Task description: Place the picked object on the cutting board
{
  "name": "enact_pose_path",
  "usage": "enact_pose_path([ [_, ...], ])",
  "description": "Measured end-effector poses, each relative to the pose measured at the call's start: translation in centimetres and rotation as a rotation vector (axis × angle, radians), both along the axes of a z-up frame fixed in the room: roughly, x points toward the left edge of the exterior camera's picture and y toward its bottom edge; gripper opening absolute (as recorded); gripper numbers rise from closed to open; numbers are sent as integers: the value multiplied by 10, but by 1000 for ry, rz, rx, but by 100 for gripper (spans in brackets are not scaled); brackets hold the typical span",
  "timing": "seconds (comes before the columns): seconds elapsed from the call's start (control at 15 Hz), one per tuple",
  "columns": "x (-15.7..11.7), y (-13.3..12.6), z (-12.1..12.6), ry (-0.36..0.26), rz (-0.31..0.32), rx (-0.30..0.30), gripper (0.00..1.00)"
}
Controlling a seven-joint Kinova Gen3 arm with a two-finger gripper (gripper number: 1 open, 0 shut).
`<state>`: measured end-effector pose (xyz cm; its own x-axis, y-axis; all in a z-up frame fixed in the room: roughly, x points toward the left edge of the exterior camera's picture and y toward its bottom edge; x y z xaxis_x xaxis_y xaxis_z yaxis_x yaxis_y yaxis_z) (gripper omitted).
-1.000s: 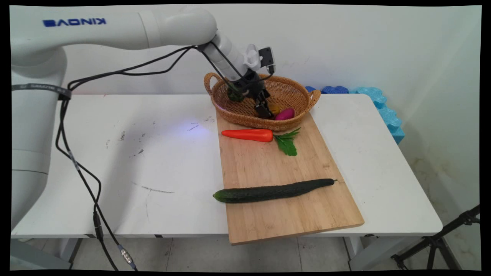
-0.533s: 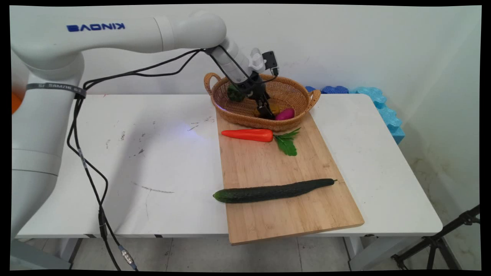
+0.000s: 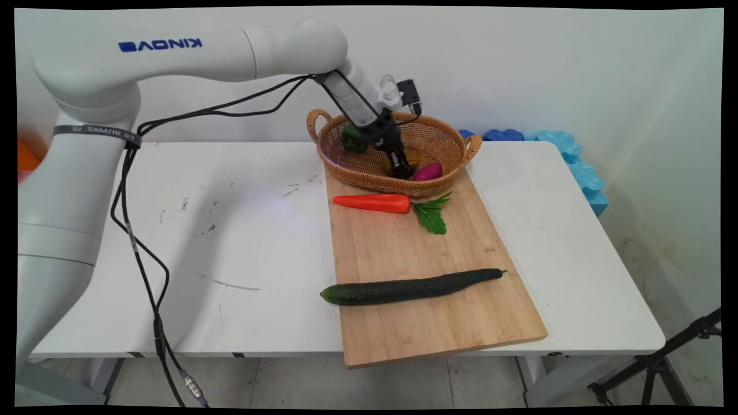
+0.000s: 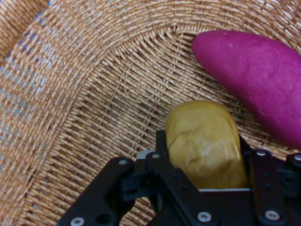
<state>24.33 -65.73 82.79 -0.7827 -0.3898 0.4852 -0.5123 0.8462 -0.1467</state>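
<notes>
Between the gripper's [image 4: 202, 155] two black fingers [image 4: 162, 150] sits a yellow-brown potato [image 4: 204, 141] — the fingers are closed in on its flanks, one on each side, so the hand has hold of it by its narrow width, with the rounded end sticking out past the fingertips. That crosswise hold probably suits the shape: the long axis runs out along the hand, leaving the short way across for the fingers. Whether the potato rests on the weave or hangs just clear of it cannot be told.

Just beyond the potato and to one side lies a purple sweet potato [image 4: 256, 70], close by but apart from it in the hand view, its length slanting along the curve of the basket floor. On the other side the wicker basket [image 4: 94, 94] is bare weave, rising into its wall — that is where the free room lies down here.

In the main view the gripper [image 3: 399, 166] reaches down into the basket [image 3: 447, 187] from above its rear rim, with a dark green vegetable [image 3: 350, 140] behind the wrist against the far wall. The basket walls close the hand in all round; straight up is the open way. Outside the rim, farther from the hand, a carrot [image 3: 373, 202] lies on the cutting board [image 3: 403, 248] just beside the basket, and a cucumber [image 3: 403, 288] lies well apart from it, near the board's other end.
</notes>
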Motion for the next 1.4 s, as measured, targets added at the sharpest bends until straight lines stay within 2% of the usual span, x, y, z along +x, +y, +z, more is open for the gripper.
enact_pose_path([
  [0.33,-1,-2,4,2,1,0,0],
  [0.73,0,2,24,10,-2,-25,0],
  [1.13,1,31,58,32,-22,-54,0],
  [1.4,-2,66,82,54,-48,-59,0],
])
